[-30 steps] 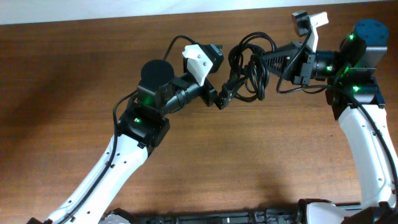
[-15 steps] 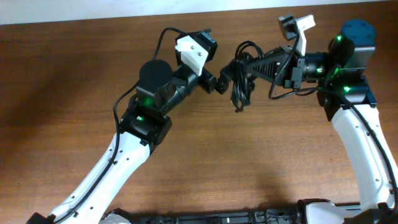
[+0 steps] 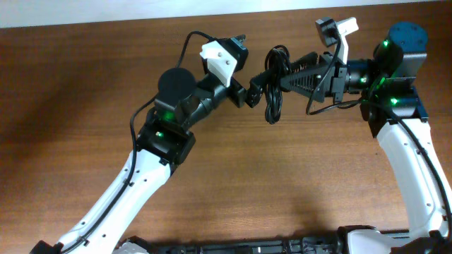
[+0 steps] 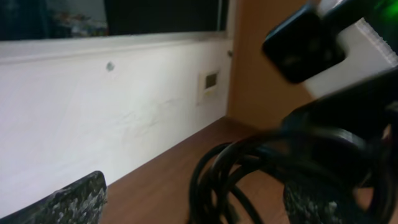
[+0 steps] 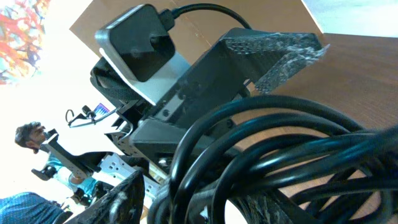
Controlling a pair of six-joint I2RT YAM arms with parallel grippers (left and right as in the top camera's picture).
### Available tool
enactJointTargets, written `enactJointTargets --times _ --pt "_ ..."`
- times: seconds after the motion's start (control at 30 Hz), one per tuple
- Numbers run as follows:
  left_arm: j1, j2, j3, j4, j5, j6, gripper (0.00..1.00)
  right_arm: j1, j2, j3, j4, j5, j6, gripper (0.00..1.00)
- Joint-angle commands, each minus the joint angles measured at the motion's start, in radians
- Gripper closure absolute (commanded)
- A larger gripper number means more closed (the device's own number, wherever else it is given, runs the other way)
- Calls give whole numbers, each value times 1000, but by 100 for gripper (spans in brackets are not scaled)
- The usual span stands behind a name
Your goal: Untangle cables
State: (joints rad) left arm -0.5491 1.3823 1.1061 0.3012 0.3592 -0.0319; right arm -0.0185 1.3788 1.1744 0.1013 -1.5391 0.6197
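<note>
Cables [image 3: 274,90] dangle bunched at upper centre over the brown wooden table [image 3: 282,183], white wall [image 4: 93,124] behind; left gripper [image 3: 253,90] gapes wide, right gripper [image 3: 277,77] parted, cords draped between.

Thin glossy black cables [image 3: 274,88] are set against a brown wooden table [image 3: 85,85] streaked with darker grain. White plastic arm shells [image 3: 417,162] are broken by black joints [image 3: 176,83] dotted with green lights [image 3: 158,134]; a round blue cap [image 3: 406,35] is seen at the right, and grey finger pads [image 4: 78,199] are speckled
</note>
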Motion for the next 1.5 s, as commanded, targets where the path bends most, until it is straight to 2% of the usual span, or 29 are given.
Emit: enactJointTargets --times 0.0,0.1,0.3,0.33,0.53,0.7,0.77,0.83,0.9,0.93,1.03,1.17,1.23,1.3,1.47 --pt "-14 6 -1 31 188 -55 9 7 -24 18 5 6 -14 46" --pt "-14 6 -1 11 199 -55 8 7 -24 18 5 6 -14 47" --pt "-13 6 -1 -7 194 -54 8 7 -24 18 5 5 -13 94" --pt "-13 6 -1 -7 194 -54 9 7 -24 18 5 5 -13 96" --pt "-8 5 -1 -35 121 -50 11 4 -24 18 5 5 -13 96" --pt "122 -33 -1 -233 116 57 15 -37 -24 18 4 5 -13 96" --pt "169 -60 -1 -270 168 107 14 -64 -24 18 4 5 -13 96" --pt "175 -69 -1 -286 284 185 14 -76 -24 18 5 10 -13 96" --pt "159 -69 -1 -332 430 331 10 -74 -24 18 4 28 -9 96" --pt "148 -69 -1 -352 456 389 2 -74 -24 18 5 34 0 96" --pt "95 -69 -1 -361 455 517 1 -74 -24 18 4 48 28 96" --pt "14 -68 -1 -241 444 529 1 -73 -24 18 3 47 51 96" --pt "-31 -68 -1 -206 392 532 1 -72 -24 18 2 47 70 96" --pt "-72 -68 -1 -204 338 551 1 -72 -24 18 1 47 77 96" --pt "-136 -37 -1 -204 340 553 1 -39 -24 18 2 47 77 96"
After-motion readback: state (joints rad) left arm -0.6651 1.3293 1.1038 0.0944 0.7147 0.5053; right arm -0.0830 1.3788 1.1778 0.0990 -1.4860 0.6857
